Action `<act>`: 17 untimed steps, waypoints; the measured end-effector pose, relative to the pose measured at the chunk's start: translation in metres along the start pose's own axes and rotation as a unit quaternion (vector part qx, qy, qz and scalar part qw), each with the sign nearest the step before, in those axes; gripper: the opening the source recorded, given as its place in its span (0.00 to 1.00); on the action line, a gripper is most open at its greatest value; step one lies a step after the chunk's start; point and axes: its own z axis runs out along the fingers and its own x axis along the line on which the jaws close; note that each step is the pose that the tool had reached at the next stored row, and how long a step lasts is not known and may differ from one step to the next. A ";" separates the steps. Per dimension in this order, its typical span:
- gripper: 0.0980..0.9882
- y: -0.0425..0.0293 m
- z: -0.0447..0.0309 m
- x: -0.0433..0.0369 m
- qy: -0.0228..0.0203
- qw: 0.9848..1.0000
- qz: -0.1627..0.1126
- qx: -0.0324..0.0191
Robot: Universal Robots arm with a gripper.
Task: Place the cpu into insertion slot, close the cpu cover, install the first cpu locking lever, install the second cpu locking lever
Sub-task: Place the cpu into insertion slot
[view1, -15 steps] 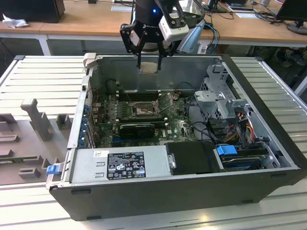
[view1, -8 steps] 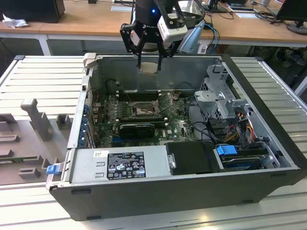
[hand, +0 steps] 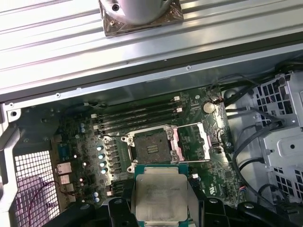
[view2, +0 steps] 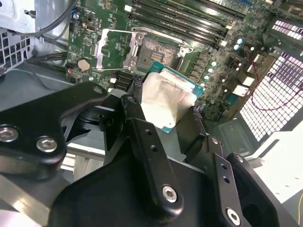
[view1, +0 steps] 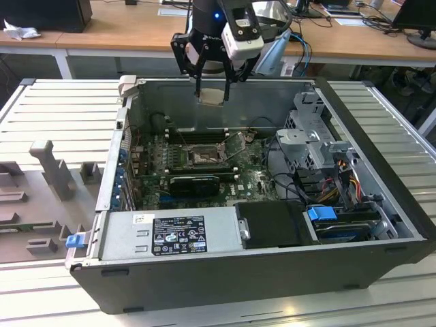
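My gripper (view1: 212, 90) hangs over the inside of the open computer case, shut on the cpu (view1: 213, 96). In both wrist views the cpu (hand: 161, 196) (view2: 165, 99) is a pale silvery square on a green base, pinched between the black fingers (view2: 134, 113). The insertion slot (hand: 151, 146) (view1: 202, 155) (view2: 158, 51) lies bare on the green board, below and ahead of the chip, with its grey pin field showing. The cpu cover (hand: 191, 141) (view2: 112, 46) is swung open beside the slot, the board showing through its window.
Long black memory slots (hand: 137, 116) run beside the socket. A black expansion card (view1: 194, 182) lies on the socket's near side. A grey power supply (view1: 170, 235) fills the case front. The drive cage (view1: 313, 139) and loose cables (view1: 344, 174) crowd the exterior view's right.
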 end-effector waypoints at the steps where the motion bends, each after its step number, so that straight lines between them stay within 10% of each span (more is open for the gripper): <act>1: 0.48 0.0000 0.0000 0.0000 0.000 1.000 0.002 0.000; 17: 0.48 0.0000 0.0003 0.0000 -0.003 0.999 0.035 -0.001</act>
